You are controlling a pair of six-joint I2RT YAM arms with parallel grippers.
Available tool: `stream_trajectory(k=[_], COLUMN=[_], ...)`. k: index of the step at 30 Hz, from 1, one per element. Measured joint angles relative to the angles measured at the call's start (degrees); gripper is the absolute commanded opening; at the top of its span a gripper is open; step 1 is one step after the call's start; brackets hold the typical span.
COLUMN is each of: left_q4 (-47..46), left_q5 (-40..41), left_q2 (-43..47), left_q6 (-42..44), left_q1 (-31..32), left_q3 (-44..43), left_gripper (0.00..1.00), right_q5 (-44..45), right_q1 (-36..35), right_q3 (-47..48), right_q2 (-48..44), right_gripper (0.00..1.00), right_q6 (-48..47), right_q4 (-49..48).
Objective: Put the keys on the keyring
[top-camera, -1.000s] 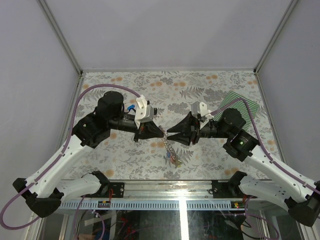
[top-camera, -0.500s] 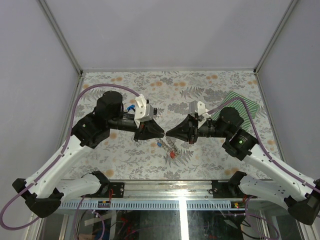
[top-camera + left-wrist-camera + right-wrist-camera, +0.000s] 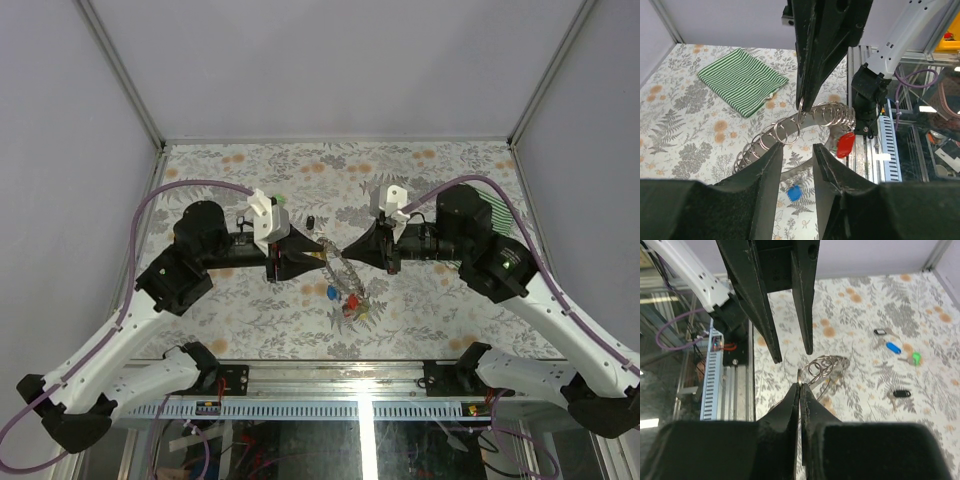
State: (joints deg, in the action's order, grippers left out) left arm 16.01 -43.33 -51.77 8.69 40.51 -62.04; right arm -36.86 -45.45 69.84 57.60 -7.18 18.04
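Keyring [image 3: 812, 114] looks like shiny bare metal, keys [image 3: 845, 144] have glossy plastic heads, the grippers' fingers [image 3: 790, 405] are matt black, striped cloth [image 3: 742, 79] soft, table [image 3: 440, 300] a floral print.

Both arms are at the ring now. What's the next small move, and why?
Probably close the left gripper on the keyring. Its fingers stand apart on either side of the ring's near stretch, while the right gripper appears to be pinched on the ring alone. A second grip should steady it before any of the loose keys are fetched.
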Motion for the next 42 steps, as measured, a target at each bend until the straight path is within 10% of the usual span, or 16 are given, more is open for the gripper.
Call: stream_trajectory(k=[16,42], left_q4=[-14.38,-42.51], left_q5=[1.49,5.20], left_q2=[0.76,5.88], left_q6=[-8.09,-29.40], left_q1=[0.02,0.31], left_q3=[5.95,14.88], left_gripper=[0.27,0.15], right_q5=[4.31,4.96], right_q1=[-0.04,-0.04], right_q3=[6.03,-23.52], right_q2=[3.61,-7.56], right_gripper=[0.00,0.00], right_q6=[-6.45,30.01], right_q4=[15.56,-49.92])
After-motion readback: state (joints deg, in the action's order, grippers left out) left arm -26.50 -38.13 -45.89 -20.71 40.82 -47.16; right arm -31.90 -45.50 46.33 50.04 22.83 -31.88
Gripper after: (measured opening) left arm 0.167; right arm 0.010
